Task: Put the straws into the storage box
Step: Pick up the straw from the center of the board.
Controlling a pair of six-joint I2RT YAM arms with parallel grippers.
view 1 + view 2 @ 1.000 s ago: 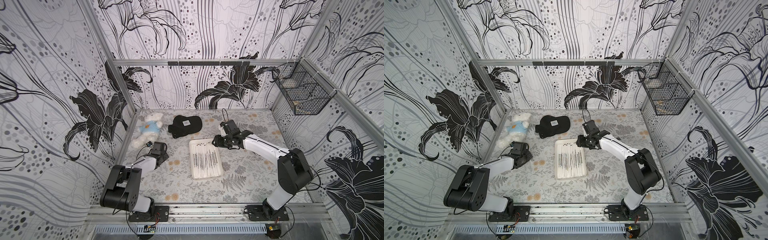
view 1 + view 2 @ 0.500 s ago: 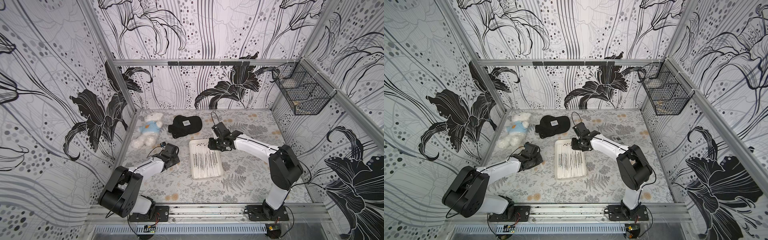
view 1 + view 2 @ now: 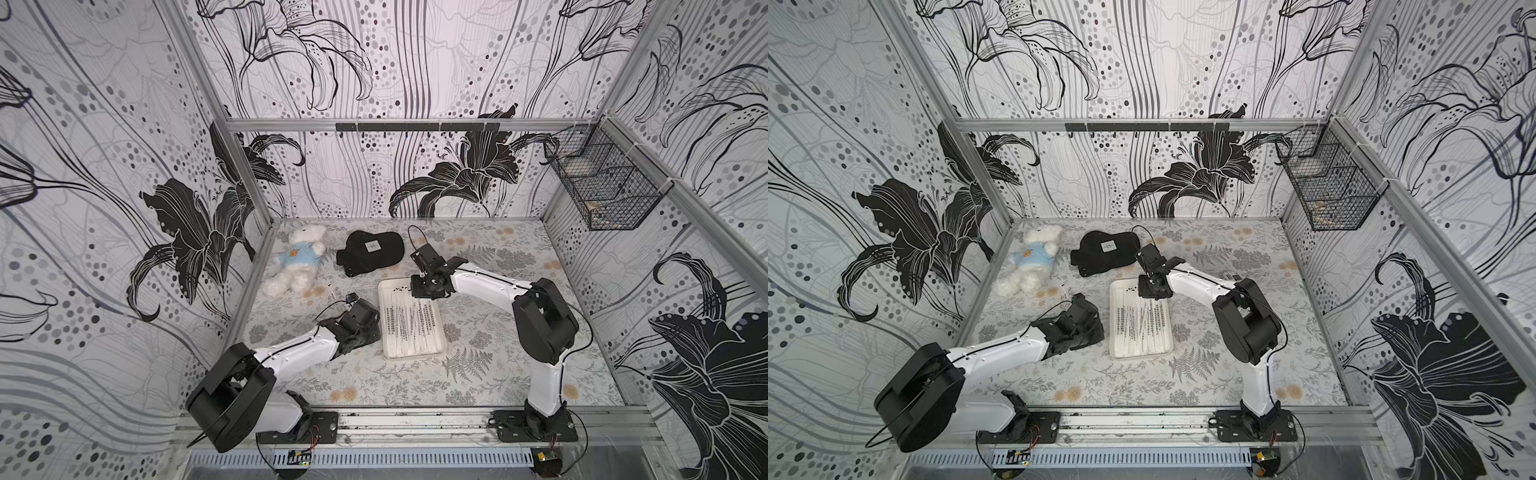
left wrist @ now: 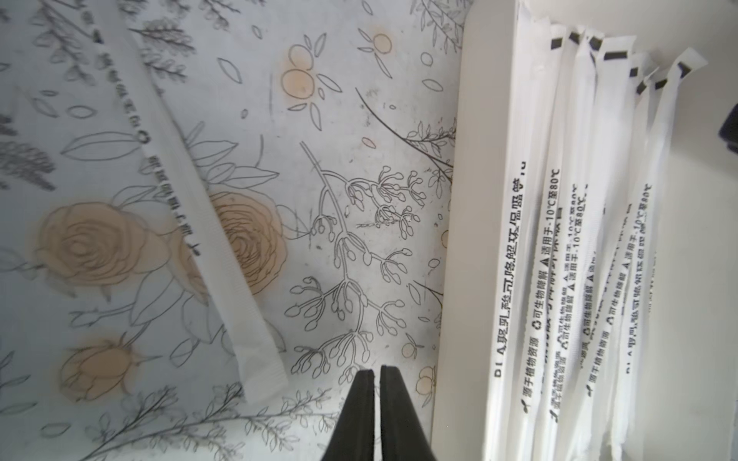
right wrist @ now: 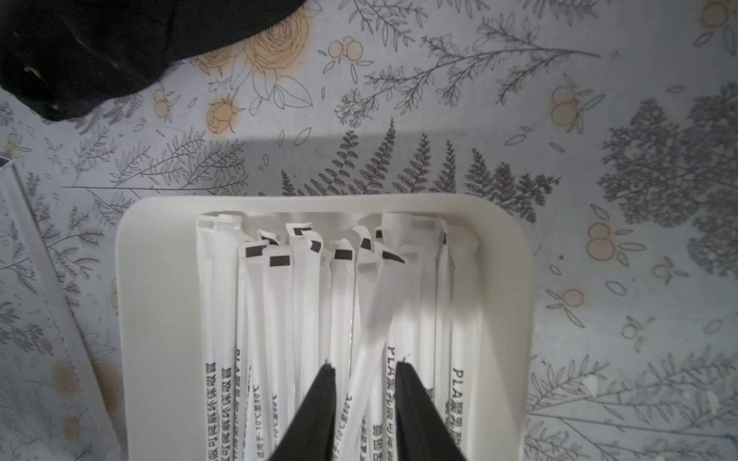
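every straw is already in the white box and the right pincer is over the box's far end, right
Not every one. The left wrist view shows one straw lying on the table beside the storage box, outside its rim. The other straws are in the box, and the right pincer is over its far end, as you said.

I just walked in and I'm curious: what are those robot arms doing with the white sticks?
They are putting paper-wrapped straws into the white storage box, and many already lie inside. The right claw hangs open over the box, one tilted straw between its jaws. The left claw, almost closed and empty, is beside the box, near a loose straw on the table.
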